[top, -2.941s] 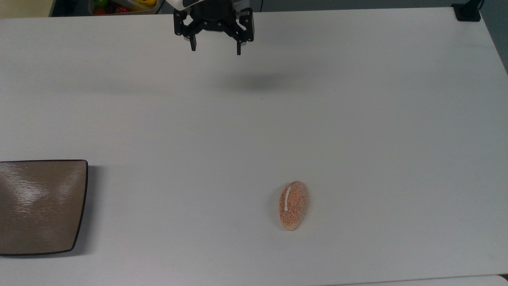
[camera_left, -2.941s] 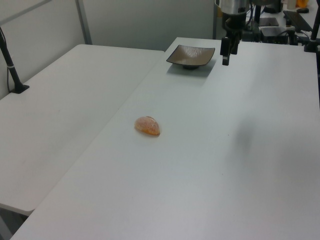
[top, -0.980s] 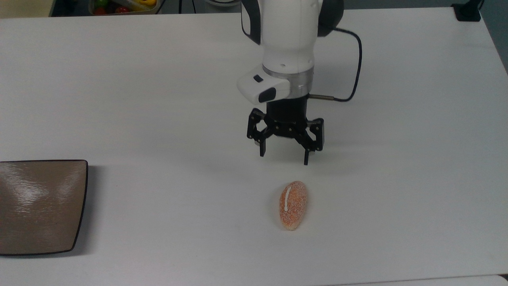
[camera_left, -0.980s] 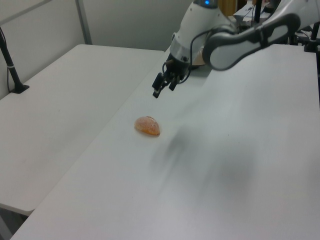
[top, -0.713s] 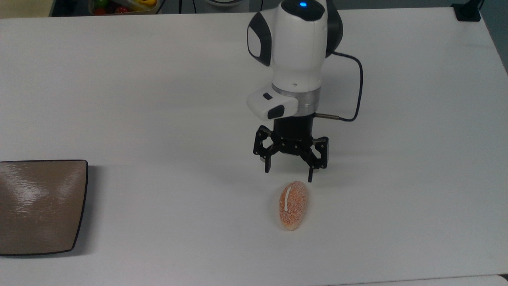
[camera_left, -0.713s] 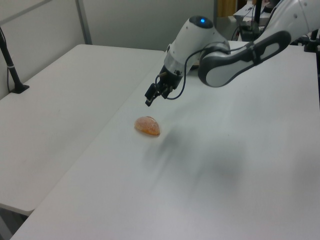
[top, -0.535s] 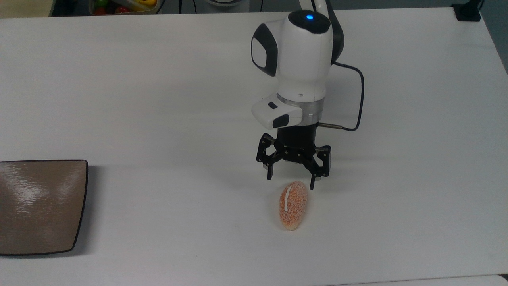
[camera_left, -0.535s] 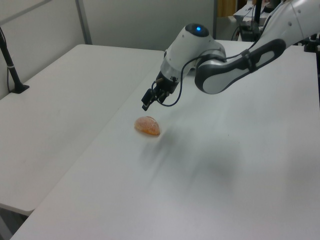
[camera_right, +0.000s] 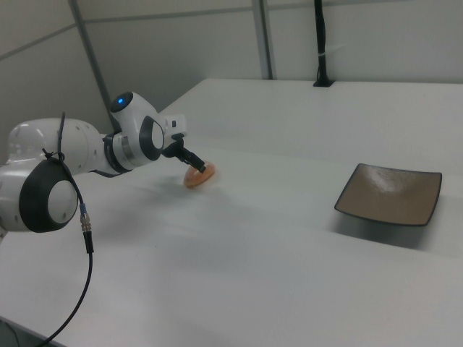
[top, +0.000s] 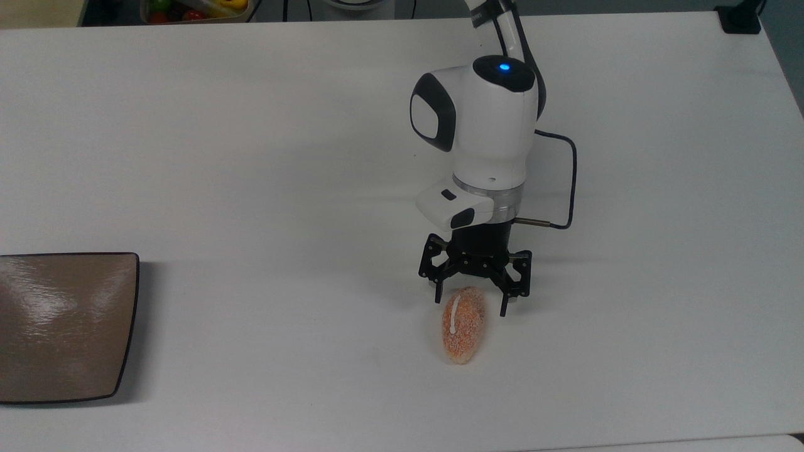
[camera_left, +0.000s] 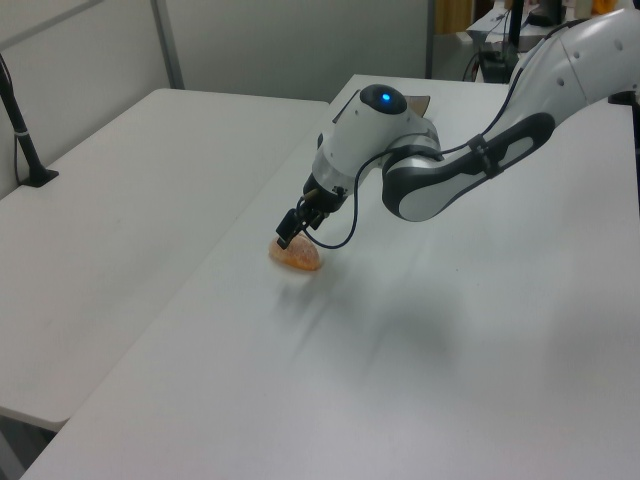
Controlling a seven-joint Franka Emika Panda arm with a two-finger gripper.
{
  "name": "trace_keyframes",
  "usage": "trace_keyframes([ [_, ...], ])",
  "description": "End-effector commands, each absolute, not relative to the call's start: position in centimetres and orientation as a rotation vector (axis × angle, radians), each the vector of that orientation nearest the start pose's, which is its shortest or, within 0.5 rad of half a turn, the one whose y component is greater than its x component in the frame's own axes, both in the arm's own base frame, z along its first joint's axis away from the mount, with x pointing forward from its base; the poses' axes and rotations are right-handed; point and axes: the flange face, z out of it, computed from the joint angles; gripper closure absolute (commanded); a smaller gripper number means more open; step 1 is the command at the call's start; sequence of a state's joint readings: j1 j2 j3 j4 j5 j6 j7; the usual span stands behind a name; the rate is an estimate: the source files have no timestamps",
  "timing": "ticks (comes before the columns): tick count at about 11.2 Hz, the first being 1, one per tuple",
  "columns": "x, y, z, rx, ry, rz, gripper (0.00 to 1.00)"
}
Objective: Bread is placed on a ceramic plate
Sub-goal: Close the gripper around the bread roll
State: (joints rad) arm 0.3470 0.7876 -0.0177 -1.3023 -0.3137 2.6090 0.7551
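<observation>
No legible text, labels, brands, nos. or signs anywhere in the top, left or right views.
</observation>
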Motion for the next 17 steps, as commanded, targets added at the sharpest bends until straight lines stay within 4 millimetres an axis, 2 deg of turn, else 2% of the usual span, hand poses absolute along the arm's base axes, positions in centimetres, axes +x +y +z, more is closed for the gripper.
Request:
trace_keyframes([
  [1,74.5,27.0,32.1,-2.938,0.265,-0.921,0.0],
  [6,74.5,27.1,30.2,-2.949,0.235,-0.931,0.0],
  [7,74.5,27.1,30.1,-2.953,0.239,-0.939,0.05],
  [8,74.5,27.2,30.1,-2.958,0.234,-0.955,0.38],
  [10,74.3,27.3,29.8,-2.965,0.235,-0.99,0.59],
  [11,74.3,27.2,29.6,-2.966,0.23,-0.994,0.62],
  [14,74.4,27.0,29.9,-2.964,0.236,-0.999,0.62],
  [17,74.9,25.4,31.9,-2.965,0.232,-1.055,0.62],
])
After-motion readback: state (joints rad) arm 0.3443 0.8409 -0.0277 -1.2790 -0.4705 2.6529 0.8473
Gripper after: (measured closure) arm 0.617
